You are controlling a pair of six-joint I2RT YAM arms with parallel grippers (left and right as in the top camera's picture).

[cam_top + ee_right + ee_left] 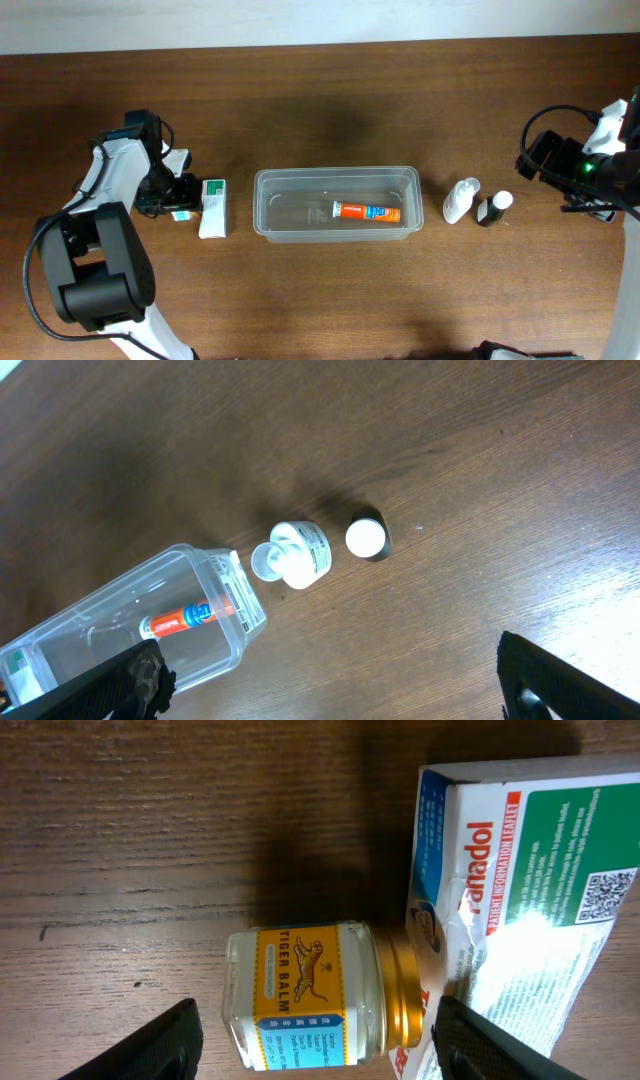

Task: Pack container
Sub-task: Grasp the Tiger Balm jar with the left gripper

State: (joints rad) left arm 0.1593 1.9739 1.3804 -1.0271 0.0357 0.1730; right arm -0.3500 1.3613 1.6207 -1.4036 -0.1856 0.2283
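Left wrist view | left gripper (316, 1042) spread around balm jar (305, 995) (box (530, 900) just beside its lid) | advice: descend centred, squeeze lid and base ends | container (268, 225) at table centre | right gripper (335, 680) spread wide

Left end effector (315, 1020) partly open

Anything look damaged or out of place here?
Yes, on the left side. The Panadol box has a ragged tear along its edge by the logo. The Tiger Balm jar lies on its side, gold lid against that box. The tube inside the container looks fine.
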